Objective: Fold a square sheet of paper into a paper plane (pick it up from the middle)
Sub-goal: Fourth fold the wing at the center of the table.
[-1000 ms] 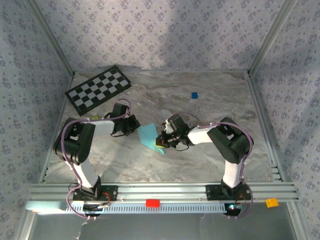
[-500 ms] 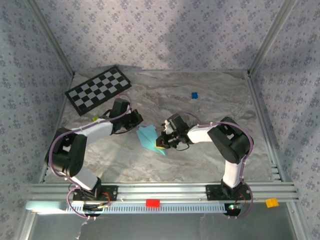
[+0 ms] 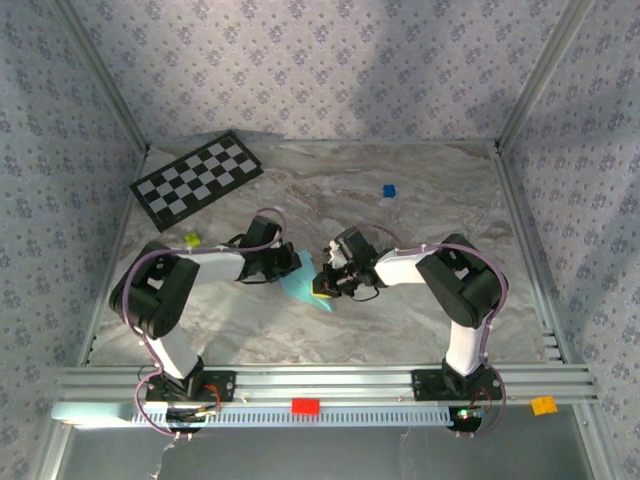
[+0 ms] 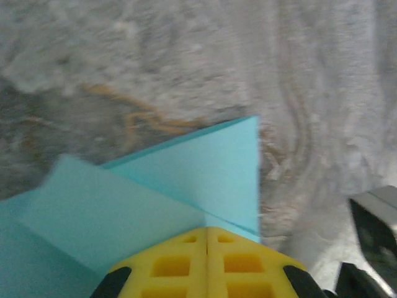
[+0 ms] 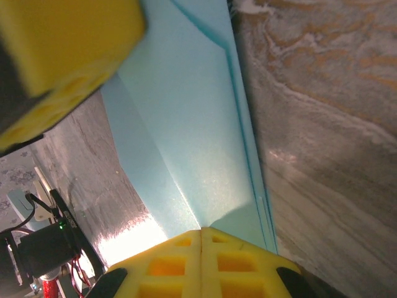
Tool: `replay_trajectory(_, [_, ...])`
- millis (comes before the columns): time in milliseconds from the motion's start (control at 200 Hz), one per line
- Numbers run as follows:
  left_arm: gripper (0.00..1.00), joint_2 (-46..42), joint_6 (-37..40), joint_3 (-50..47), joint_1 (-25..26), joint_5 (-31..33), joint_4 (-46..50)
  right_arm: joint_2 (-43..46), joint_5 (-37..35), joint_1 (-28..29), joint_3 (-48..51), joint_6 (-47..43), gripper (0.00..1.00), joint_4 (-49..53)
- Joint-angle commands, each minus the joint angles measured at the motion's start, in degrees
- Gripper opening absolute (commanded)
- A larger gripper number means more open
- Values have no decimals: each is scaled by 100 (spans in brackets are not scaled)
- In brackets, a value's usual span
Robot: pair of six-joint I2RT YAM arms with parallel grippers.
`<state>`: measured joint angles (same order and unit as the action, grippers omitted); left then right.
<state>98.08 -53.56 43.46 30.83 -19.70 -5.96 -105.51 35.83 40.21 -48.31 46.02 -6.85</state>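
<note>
Sky-blue square sheet of paper (image 3: 300, 284), partly folded, lies on the table (image 3: 430, 200) right of the checkerboard (image 3: 196, 178). The closed left gripper (image 3: 287, 266) and right gripper (image 3: 322, 284) bear on it, perhaps pinching. Press evenly along the crease.

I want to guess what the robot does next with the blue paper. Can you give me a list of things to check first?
1. Is the left tool shut? Ok, its yellow tips are together.
2. Is the right tool shut? Ok, its tips meet too.
3. Are both tools at the folded blue paper? Ok, one is on each side.
4. Is the paper pinched, or only pressed down? Cannot tell.
5. Is the tiny blue cube out of the way? Ok, it sits far back on the table.
</note>
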Motion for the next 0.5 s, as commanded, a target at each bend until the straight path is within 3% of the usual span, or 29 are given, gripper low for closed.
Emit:
replay_trajectory(0, [0,88,-83,-248,-76,89,-168,-11,-240,-13,24,-97,0,878])
replay_trajectory(265, [0,18,-67,-610,-191,109,-293,151,53,30,-947,-354,0,1172])
replay_trajectory(495, [0,9,-65,-590,-185,70,-336,-642,-7,75,-1635,-335,1,1448])
